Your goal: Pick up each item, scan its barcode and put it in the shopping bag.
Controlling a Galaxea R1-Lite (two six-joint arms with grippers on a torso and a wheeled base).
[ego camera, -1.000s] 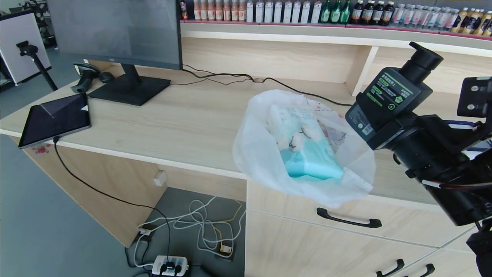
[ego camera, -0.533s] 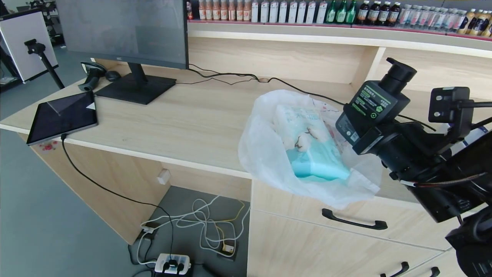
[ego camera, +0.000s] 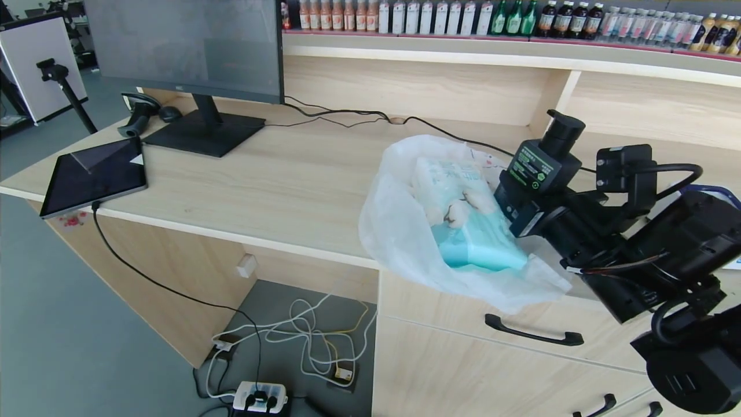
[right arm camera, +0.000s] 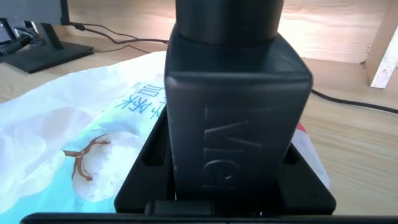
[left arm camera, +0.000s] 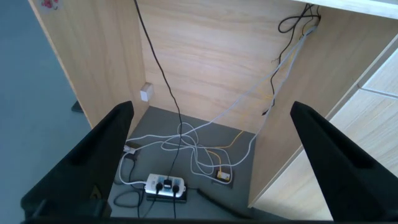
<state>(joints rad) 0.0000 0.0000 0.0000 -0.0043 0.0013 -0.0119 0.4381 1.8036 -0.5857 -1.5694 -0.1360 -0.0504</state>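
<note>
- The left gripper [left arm camera: 211,112] hangs low at the near side of the counter [ego camera: 278,185]. Its two dark fingers are spread wide and empty, facing a power strip [left arm camera: 165,186] and loose cables on the floor. It looks parked clear of the work.
- At the near right, the right gripper [ego camera: 528,211] is clamped on the lower body of the black bottle [ego camera: 544,165]. It holds the bottle tilted, cap up and away, right at the right-hand rim of the shopping bag [ego camera: 393,231]. The pose suggests the bottle is lined up to go into the bag's mouth.
- The bottle is square-shouldered and matt black with a round black cap. It has a green-and-white label on its upper face and raised lettering moulded into the side that the wrist camera sees.
- The shopping bag is thin, white, translucent plastic. It sits at the counter's near edge above the drawers [ego camera: 532,336], its mouth gaping upward to receive goods.
- Inside the bag lies a teal-and-white soft pack [ego camera: 469,231] printed with cotton bolls.
- Farther left on the counter are a tablet [ego camera: 92,176], a monitor [ego camera: 185,46] and, beside the monitor's foot, a handheld scanner [ego camera: 136,113], well apart from the bottle.
- A row of drinks bottles [ego camera: 463,17] lines the far shelf.
</note>
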